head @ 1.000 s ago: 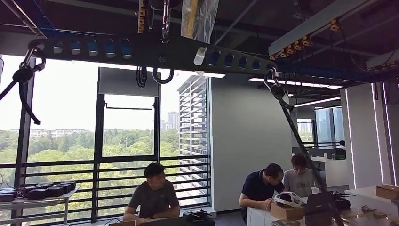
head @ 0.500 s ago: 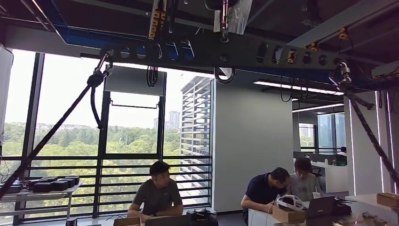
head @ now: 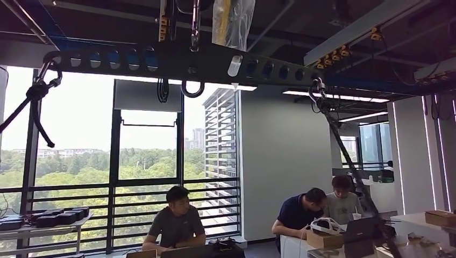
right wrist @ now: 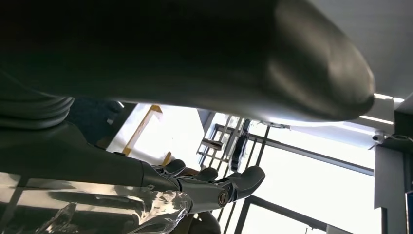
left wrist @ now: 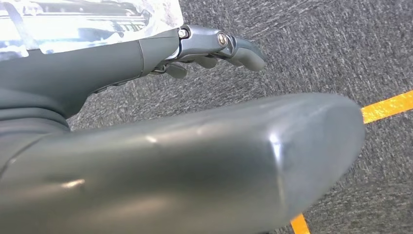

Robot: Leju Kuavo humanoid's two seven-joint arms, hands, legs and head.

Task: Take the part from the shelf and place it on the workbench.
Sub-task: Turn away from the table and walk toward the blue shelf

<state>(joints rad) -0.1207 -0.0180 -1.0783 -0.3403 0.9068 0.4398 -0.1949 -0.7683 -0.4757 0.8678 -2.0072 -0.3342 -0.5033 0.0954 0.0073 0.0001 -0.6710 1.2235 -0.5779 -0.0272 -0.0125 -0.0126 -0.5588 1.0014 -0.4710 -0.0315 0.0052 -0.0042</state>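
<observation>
Both my hands were open beside the clear-bagged part.
My left hand point(left wrist: 195, 46) and right hand point(right wrist: 195, 187) stretched straight fingers along the part point(right wrist: 97, 209); beyond lay grey carpet point(left wrist: 316, 48), and ahead, people sat at a worktop point(head: 419, 223).

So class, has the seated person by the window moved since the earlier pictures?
No: the person stays below the same window post; the camera swayed.

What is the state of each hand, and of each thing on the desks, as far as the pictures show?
left hand, fingers stretched along clear plastic; grip unclear
right hand, fingers stretched over crumpled clear plastic; grip unclear
laptop, lid open
cardboard box, closed
headset, resting on small box
</observation>
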